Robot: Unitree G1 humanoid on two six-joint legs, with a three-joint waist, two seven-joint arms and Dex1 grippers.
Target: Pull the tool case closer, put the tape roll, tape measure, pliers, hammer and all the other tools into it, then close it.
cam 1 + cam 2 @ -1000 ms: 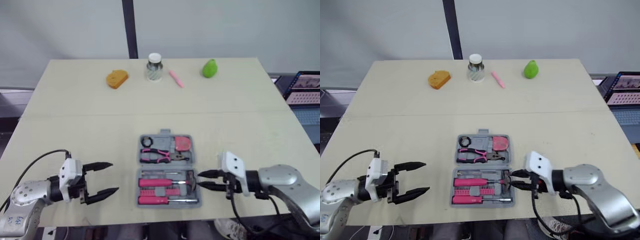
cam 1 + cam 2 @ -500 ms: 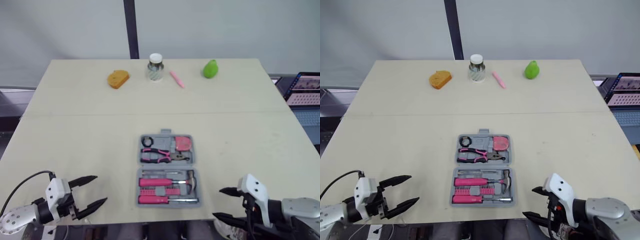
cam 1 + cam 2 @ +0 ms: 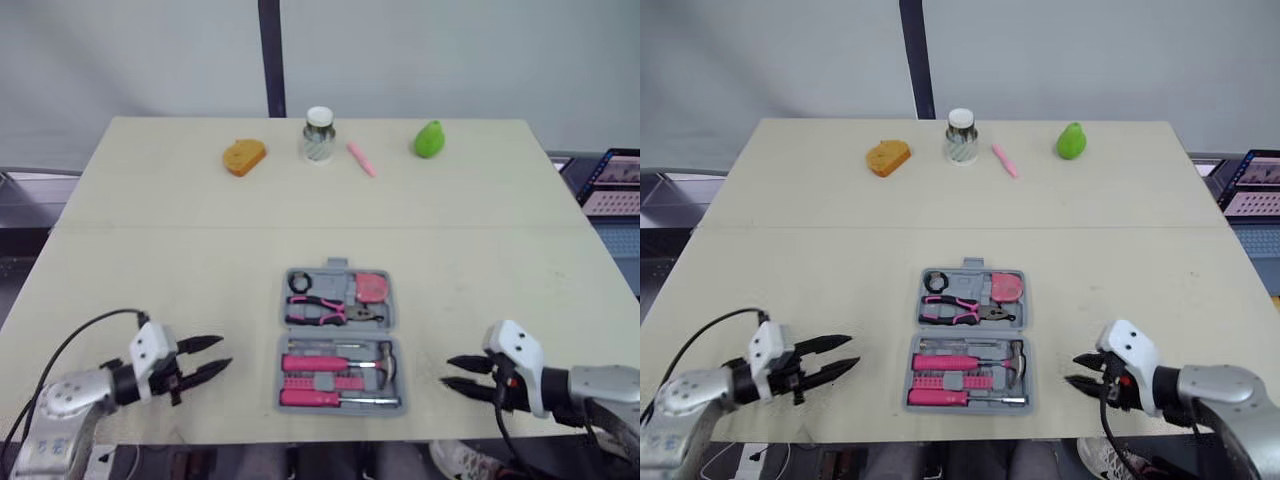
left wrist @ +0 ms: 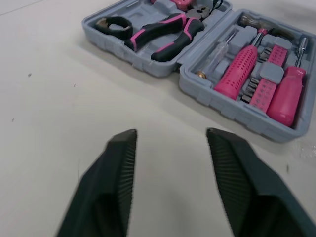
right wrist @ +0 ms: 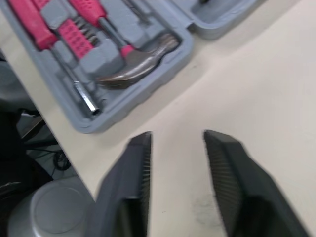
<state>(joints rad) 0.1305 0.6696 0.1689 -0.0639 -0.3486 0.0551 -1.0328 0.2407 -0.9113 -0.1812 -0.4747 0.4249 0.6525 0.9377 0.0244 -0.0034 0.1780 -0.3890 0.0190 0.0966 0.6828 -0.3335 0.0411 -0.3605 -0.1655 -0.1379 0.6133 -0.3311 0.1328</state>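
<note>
Tool case (image 3: 340, 333) is rectangular grey moulded plastic.

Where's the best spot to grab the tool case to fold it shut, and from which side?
Likely the far half's right wall, near its outer corner. The tool case lies open and flat with its hinge running left to right, so the open right gripper can come in from the right, pinch that thin wall and swing it toward the robot.
</note>
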